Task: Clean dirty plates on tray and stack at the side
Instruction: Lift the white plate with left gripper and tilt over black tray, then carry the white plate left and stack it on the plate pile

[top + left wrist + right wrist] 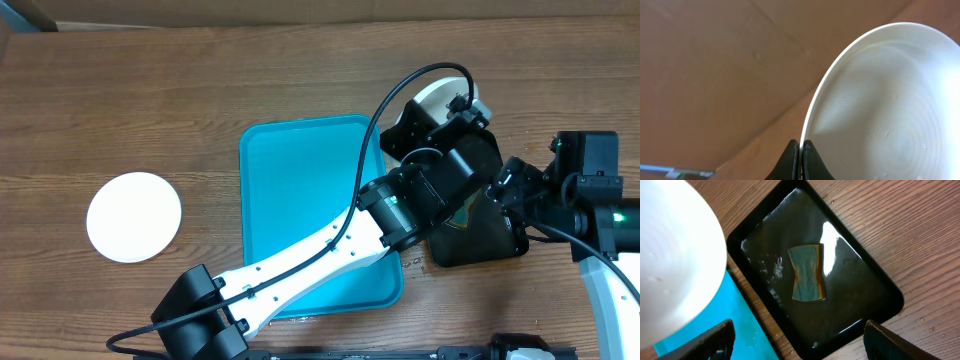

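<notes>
Overhead, a white plate point(134, 217) lies on the desk point(150, 90) well left of the turquoise tray point(290, 180), probably the start of the stack. Left wrist: left hand point(801, 152) pinched shut on the rim of the lifted plate point(890, 100), held tilted. Right wrist: right hand point(799, 340) open, holding nothing, above the sponge point(807, 272) in the wet black tray point(860, 280)

Left arm point(330, 250) apparently hides most of plate point(438, 93)

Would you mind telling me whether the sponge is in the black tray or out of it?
In. The sponge lies flat inside the black tray, and the open right gripper hangs above it, fingers clear of it.
</notes>
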`<state>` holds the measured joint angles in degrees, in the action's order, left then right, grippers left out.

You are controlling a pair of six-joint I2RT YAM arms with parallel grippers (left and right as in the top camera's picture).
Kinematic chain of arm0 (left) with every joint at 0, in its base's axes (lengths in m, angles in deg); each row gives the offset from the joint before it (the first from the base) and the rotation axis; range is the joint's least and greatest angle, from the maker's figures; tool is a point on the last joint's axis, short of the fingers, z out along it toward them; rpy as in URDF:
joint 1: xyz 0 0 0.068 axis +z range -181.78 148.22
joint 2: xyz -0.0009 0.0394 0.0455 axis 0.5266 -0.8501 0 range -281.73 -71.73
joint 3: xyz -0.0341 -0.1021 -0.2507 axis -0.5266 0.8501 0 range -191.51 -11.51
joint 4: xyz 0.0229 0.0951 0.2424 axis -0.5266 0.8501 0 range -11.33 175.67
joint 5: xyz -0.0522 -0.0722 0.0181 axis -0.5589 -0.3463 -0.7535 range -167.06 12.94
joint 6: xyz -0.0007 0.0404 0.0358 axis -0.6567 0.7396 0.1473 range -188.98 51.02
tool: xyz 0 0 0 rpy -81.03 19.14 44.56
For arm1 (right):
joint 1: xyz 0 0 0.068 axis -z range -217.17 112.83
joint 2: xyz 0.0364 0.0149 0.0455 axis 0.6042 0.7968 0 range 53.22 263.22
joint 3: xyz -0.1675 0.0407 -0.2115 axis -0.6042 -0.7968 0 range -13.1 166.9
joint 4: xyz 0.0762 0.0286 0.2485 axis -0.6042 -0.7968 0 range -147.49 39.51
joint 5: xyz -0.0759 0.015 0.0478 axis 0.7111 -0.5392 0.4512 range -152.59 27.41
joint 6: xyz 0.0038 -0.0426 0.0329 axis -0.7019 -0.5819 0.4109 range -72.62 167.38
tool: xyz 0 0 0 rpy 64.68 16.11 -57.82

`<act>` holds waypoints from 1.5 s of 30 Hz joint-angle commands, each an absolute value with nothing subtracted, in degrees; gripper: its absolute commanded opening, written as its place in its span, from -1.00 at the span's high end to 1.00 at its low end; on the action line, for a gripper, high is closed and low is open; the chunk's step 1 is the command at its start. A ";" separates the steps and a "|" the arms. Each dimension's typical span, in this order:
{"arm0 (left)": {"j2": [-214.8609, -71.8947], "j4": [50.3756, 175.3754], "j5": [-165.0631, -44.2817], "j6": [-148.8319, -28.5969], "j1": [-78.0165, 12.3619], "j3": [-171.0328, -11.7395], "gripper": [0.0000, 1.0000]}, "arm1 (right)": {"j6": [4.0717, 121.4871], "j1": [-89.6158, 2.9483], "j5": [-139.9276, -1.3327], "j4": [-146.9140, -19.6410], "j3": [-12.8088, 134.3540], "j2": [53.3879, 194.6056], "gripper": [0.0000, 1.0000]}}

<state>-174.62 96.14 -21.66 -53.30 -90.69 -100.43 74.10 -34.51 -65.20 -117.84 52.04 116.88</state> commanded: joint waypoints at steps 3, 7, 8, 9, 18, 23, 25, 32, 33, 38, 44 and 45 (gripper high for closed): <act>-173.44 104.47 -19.08 -71.20 -90.65 -101.72 0.92 | 73.90 -34.14 -65.24 -117.98 52.76 116.77 -0.67; -168.33 119.29 -29.46 -89.27 -87.48 -101.72 0.91 | 73.90 -34.14 -65.24 -117.98 52.76 116.77 -0.67; -167.06 123.31 -32.63 -94.56 -85.91 -101.72 0.91 | 73.90 -34.14 -65.26 -117.98 52.76 116.77 -0.68; -165.49 128.23 -36.92 -100.53 -83.24 -101.72 0.92 | 73.90 -34.14 -65.24 -117.93 52.76 116.77 -0.68; -158.45 152.14 -54.79 -112.66 -54.43 -101.66 0.91 | 73.88 -34.14 -65.24 -117.91 52.76 116.77 -0.68; -157.84 155.55 -62.20 -105.47 -34.96 -101.55 0.91 | 73.90 -34.14 -65.24 -117.91 52.76 116.77 -0.68; -157.84 155.53 -65.00 -102.67 -27.35 -100.83 0.92 | 73.90 -34.14 -65.24 -117.91 52.76 116.77 -0.68; -157.84 150.83 -71.87 -97.86 -2.28 -92.92 0.91 | 73.90 -34.14 -65.26 -117.89 52.76 116.77 -0.68; -157.84 149.54 -73.24 -97.80 -0.01 -91.34 0.91 | 73.90 -34.14 -65.26 -117.91 52.76 116.77 -0.68; -157.84 142.81 -69.42 -99.44 4.06 -83.01 0.91 | 73.90 -34.14 -65.26 -117.93 52.76 116.77 -0.68; -157.86 134.87 -63.80 -102.84 4.25 -76.79 0.91 | 73.90 -34.14 -65.26 -118.06 52.76 116.77 -0.68; -157.86 134.15 -63.78 -102.78 4.25 -76.63 0.92 | 73.90 -34.14 -65.26 -118.08 52.76 116.77 -0.68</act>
<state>-159.24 135.64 -66.55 -100.99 4.23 -77.27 74.15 -34.51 -65.20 -118.17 52.04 116.88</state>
